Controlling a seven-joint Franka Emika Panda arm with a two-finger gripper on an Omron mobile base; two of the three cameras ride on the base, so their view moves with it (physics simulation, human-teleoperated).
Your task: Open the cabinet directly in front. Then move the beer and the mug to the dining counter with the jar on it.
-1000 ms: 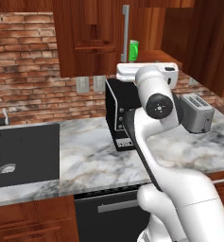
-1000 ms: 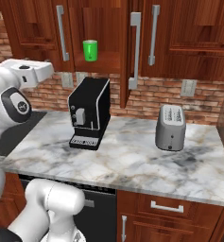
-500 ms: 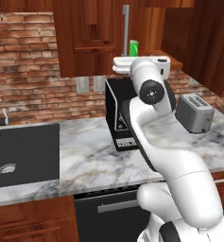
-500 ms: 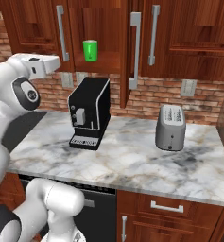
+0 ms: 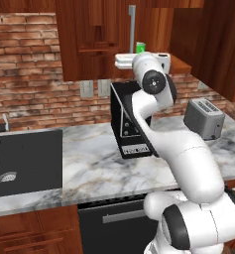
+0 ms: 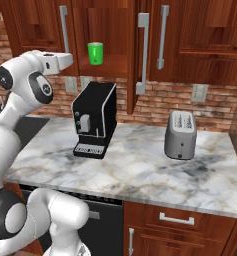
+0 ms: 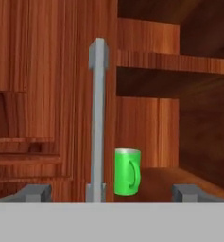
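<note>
From the left base view, a white-and-grey marble worktop (image 5: 94,163) runs along a red brick wall (image 5: 25,59), with a black sink (image 5: 20,158) set into it on the left. A black coffee machine (image 5: 131,124) and a grey toaster (image 5: 204,118) stand on the stone, well apart. The white arm rises to the cabinet (image 5: 96,39), where a sliver of the mug (image 5: 140,47) shows behind it.

From the right base view, the cabinet's right door stands swung open and the mug (image 6: 95,53) sits upright on the lower shelf, above the coffee machine. The gripper (image 6: 70,59) hangs just left of the mug, not touching it.

In the hand view, the mug (image 7: 126,171) stands on the shelf just right of the closed door's grey bar handle (image 7: 97,118), its own handle turned right. The fingers (image 7: 34,193) are spread wide, holding nothing.
</note>
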